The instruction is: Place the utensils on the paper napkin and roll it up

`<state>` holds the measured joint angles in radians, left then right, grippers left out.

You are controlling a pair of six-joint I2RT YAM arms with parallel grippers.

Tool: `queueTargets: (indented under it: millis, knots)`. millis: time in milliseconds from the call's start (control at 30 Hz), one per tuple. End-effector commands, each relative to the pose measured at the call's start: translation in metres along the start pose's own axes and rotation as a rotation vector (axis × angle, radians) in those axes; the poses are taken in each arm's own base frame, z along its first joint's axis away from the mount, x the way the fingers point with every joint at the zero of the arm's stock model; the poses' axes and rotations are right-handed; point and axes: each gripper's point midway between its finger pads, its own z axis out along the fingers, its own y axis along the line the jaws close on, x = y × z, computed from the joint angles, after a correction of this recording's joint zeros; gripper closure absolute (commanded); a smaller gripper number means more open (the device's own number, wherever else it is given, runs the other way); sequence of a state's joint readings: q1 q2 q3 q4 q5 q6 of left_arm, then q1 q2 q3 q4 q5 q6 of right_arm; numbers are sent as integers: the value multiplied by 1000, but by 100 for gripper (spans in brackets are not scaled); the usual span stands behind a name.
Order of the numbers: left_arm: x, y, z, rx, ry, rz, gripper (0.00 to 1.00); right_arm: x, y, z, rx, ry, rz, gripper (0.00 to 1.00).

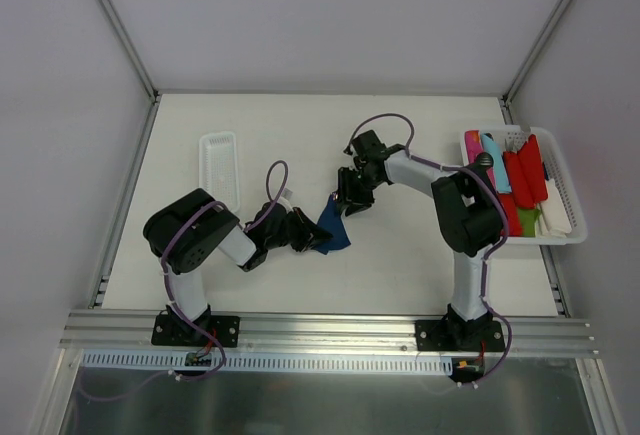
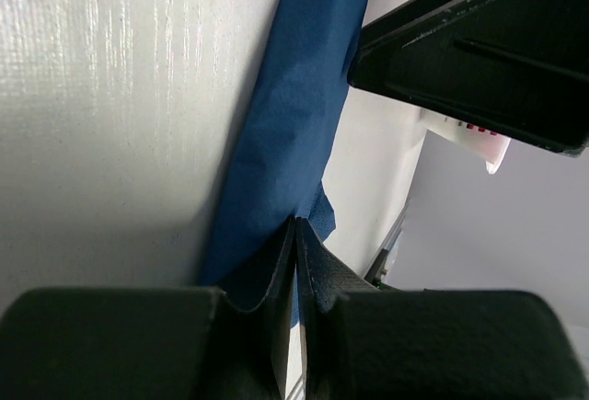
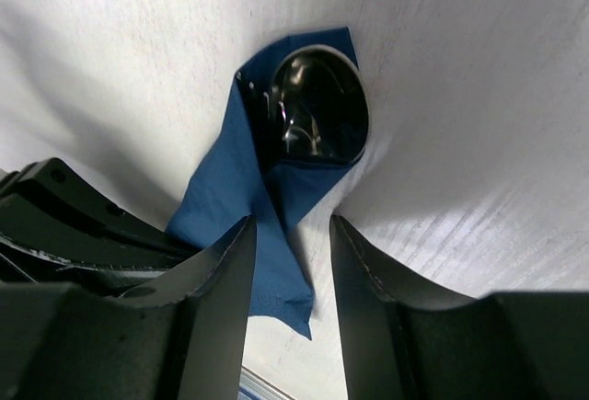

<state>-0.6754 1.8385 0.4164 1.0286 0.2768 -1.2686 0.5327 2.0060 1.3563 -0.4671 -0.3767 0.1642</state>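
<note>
Table (image 1: 400,265) is pale and matte, walled in white on three sides. Far on its left lies a long white tray (image 1: 218,160), close beside the left arm.

Right of the tray, the left arm reaches toward the middle of the table. The left gripper (image 1: 312,238) has its jaws pressed together on the near edge of the napkin (image 1: 335,227). In its wrist view the two fingers meet (image 2: 296,234) with the blue paper (image 2: 285,124) pinched between them. From there the paper runs away in a long folded band along the table.

The napkin sits near the table's centre, between the two grippers, bunched rather than flat. In the right wrist view it narrows into a loose wrap (image 3: 225,184). The spoon (image 3: 317,106) shows only its shiny bowl, which pokes out of the far end of that wrap. Its handle is hidden in the paper.

Just right of the napkin and a little farther off, the right gripper (image 1: 350,198) points down at it. Its jaws stand apart (image 3: 292,225), one finger on each side of the napkin's trailing corner. They grip nothing. The left gripper's black body (image 3: 83,225) is close beside it.

At the far right edge stands a white basket (image 1: 565,180). It holds red, pink, turquoise and green plastic pieces (image 1: 520,175), partly hidden behind the right arm.
</note>
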Motion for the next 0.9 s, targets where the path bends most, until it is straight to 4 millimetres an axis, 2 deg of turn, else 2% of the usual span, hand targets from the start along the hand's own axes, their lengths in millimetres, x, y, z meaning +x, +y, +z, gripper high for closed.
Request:
queueTargets:
  millis: [0,333,433,733,867]
  knots:
    - [12,76,-10,-259,2,-26,95,-4,-12,14,77,-12,22,59]
    - [12,78,-10,-264,-3,-26,95,1,-19,29,115,12,63,64]
    - [12,78,-11,-267,-2,-27,95,-1,-23,29,136,7,69,70]
    - [11,76,-12,-265,-8,-25,95,-2,-21,28,148,37,76,100]
    - [10,73,-12,-256,-8,-17,95,0,-17,29,99,55,69,100]
